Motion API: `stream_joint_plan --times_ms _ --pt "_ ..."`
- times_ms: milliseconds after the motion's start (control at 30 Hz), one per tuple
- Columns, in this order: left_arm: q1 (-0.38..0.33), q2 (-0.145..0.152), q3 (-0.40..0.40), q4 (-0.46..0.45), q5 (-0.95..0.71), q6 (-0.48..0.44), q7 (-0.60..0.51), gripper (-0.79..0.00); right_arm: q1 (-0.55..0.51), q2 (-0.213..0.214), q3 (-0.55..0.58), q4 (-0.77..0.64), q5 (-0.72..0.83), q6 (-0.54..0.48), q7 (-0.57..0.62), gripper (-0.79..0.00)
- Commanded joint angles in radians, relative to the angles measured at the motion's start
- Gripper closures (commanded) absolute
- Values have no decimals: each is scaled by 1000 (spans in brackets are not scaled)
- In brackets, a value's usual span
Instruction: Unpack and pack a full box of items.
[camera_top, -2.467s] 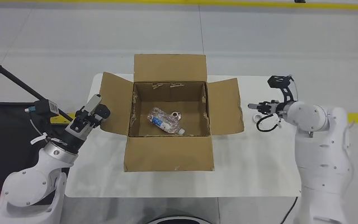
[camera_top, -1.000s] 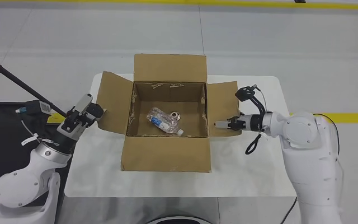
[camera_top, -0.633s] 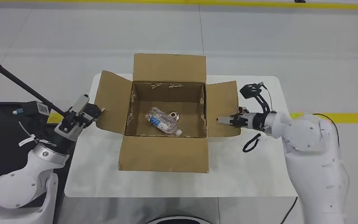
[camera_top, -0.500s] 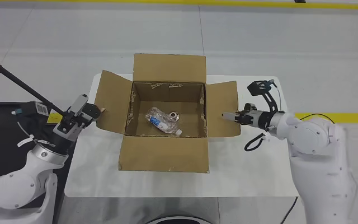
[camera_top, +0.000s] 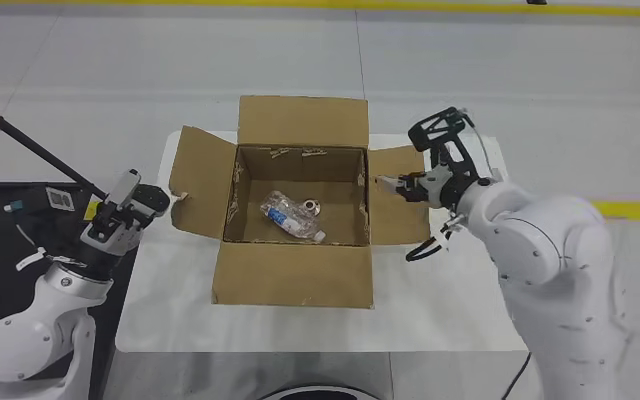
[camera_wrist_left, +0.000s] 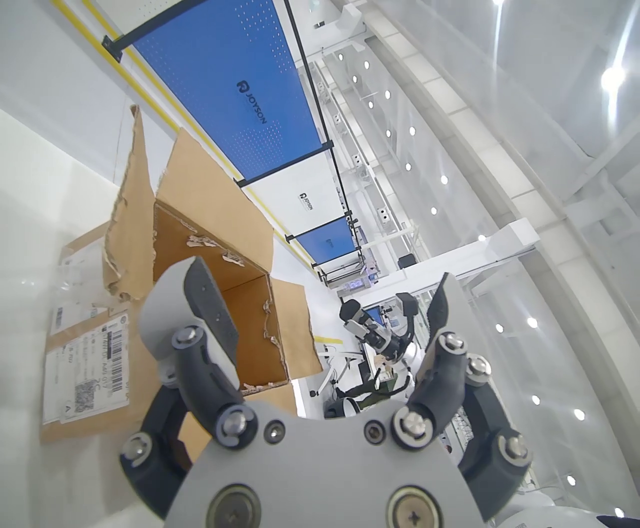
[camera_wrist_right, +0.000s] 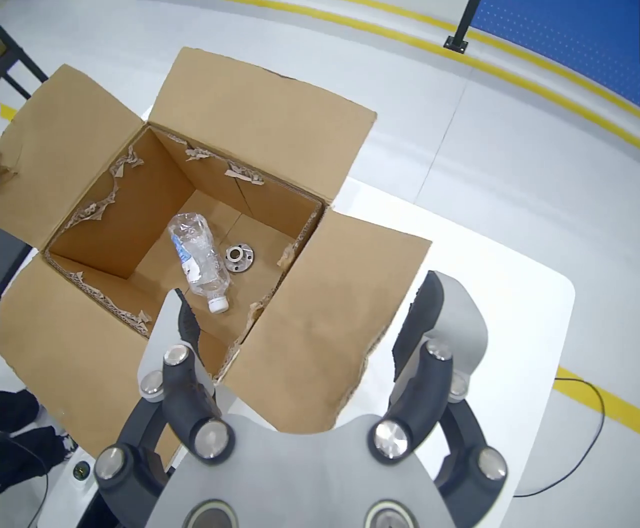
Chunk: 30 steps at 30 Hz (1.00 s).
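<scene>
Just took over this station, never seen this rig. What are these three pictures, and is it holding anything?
It is a two-armed robot at a white table. The top view looks down from above its arms; the other two come from a camera on each wrist, showing that arm's own two-fingered gripper up close. On the table stands an open cardboard box, flaps spread. Inside lie a crumpled clear bottle and a small metal ring. The right gripper is open above the box's right flap; the left gripper is open beside the left flap. Neither holds anything.
</scene>
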<state>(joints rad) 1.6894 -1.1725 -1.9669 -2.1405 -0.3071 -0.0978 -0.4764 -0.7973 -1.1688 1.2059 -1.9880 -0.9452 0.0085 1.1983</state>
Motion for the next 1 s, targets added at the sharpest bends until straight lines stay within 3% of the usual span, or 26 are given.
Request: stream_joint_plan --times_ms 0,267,533,967 --pt "7 -1 -10 5 -11 -6 8 -785 66 -12 -81 58 -6 13 8 -785" --pt "47 -5 -68 12 -70 -40 23 -785 351 -110 -397 417 127 22 -22 -785" --pt "72 -8 -92 24 -98 -39 25 -785 500 -219 -586 695 296 32 -78 -785" --pt "72 -8 -92 24 -98 -39 25 -785 500 -219 -586 695 296 32 -78 -785"
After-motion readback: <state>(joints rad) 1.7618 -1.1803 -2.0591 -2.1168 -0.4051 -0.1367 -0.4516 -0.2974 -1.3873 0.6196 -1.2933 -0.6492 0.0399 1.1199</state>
